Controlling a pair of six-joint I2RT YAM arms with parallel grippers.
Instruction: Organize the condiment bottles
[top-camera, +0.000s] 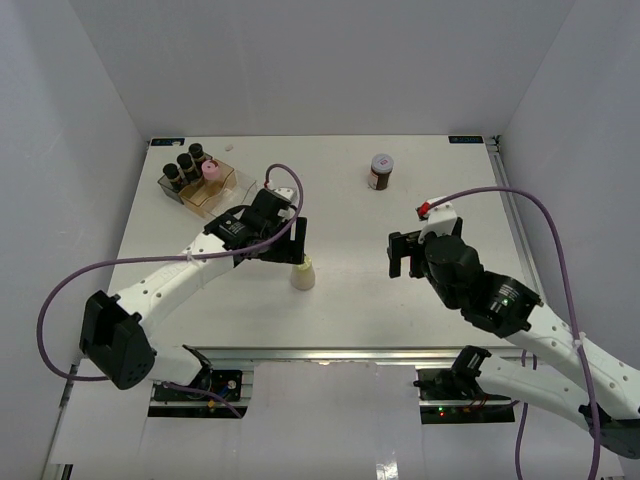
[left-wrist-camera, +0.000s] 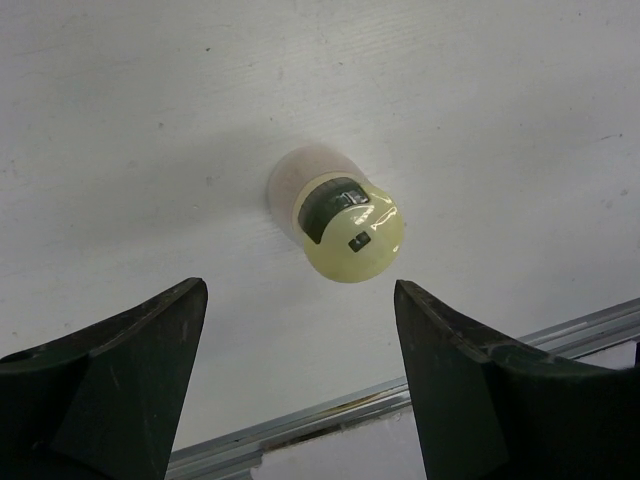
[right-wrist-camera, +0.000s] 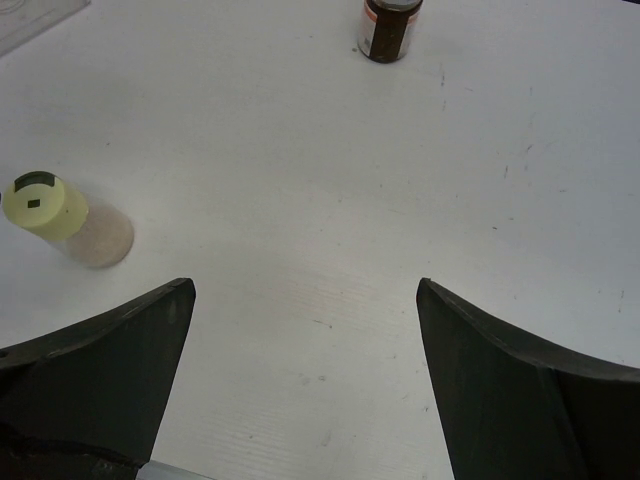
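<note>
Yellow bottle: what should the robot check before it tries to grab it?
1. Left gripper open and empty: ok, its jaws stand apart.
2. Pale yellow bottle upright, nothing touching it: ok.
3. Bottle between the left jaws: not ok, it sits ahead of them.
4. Right gripper out of the way: ok, open and apart from the bottle.
5. Free spot in the clear bin beside the black-capped bottles and the pink-capped bottle: cannot tell, too small to see.

The white counter (top-camera: 350, 225) bears a pale yellow bottle (top-camera: 303, 275) centrally, a grey-lidded jar (top-camera: 381, 172) farther back, and a clear bin (top-camera: 228, 187) back-left.
</note>
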